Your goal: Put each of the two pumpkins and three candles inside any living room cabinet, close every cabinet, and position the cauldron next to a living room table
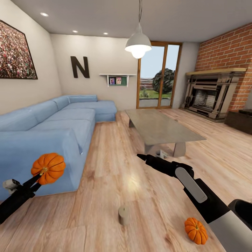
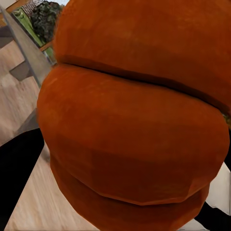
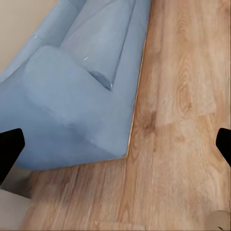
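Blue corner sofa [image 3: 72, 91] on light wood plank floor [image 3: 178, 125], sofa's rounded arm end meeting the planks, two black fingertips [image 3: 9, 147] wide apart with bare floor between, beige object [image 3: 219, 222] partly cut off, unclear what

Light: bright, from the lit pendant lamp [image 1: 138, 44] and glass door [image 1: 158, 75]
Glare: soft sheen on floor [image 1: 134, 183]
Edges: wide-angle stretch

Pumpkin [image 1: 48, 168] held aloft; pumpkin [image 1: 196, 230], candle [image 1: 123, 215] on floor.
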Tool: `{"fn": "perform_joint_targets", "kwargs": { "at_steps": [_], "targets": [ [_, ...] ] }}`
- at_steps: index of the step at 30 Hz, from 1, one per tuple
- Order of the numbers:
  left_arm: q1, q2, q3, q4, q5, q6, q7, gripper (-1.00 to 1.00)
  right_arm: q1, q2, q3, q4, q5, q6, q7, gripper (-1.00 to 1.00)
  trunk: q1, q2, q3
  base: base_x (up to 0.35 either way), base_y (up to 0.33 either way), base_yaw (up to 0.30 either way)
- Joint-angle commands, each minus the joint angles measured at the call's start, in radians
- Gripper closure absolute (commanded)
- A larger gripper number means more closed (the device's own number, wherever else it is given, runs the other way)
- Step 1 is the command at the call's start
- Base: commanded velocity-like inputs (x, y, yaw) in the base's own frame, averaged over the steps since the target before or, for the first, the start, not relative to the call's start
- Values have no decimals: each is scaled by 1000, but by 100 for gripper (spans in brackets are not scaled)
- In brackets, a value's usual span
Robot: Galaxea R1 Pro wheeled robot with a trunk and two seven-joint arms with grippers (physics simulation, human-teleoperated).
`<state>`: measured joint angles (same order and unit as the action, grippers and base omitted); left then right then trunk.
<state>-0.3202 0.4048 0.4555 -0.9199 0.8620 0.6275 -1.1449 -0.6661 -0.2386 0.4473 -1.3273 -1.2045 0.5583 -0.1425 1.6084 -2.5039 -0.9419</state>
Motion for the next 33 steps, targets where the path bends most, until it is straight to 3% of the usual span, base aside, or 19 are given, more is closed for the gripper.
{"fn": "perform_joint_targets", "kwargs": {
  "at_steps": [1, 22, 33],
  "targets": [
    [0, 0, 1, 0, 8, 11, -1, 100, -1, -1, 2, -1, -10, 0, -9, -100, 0, 0, 0, 69, 24, -230],
    [0, 0, 3, 0, 8, 11, -1, 100, -1, -1, 1, 1, -10, 0, -11, -100, 0, 0, 24, 8, 2, -231],
    [0, 0, 0, 0, 8, 11, 0, 100, -1, 1, 2, 2, -10, 0, -11, -100, 0, 0, 28, 228, 158, -88]
  ]
}}
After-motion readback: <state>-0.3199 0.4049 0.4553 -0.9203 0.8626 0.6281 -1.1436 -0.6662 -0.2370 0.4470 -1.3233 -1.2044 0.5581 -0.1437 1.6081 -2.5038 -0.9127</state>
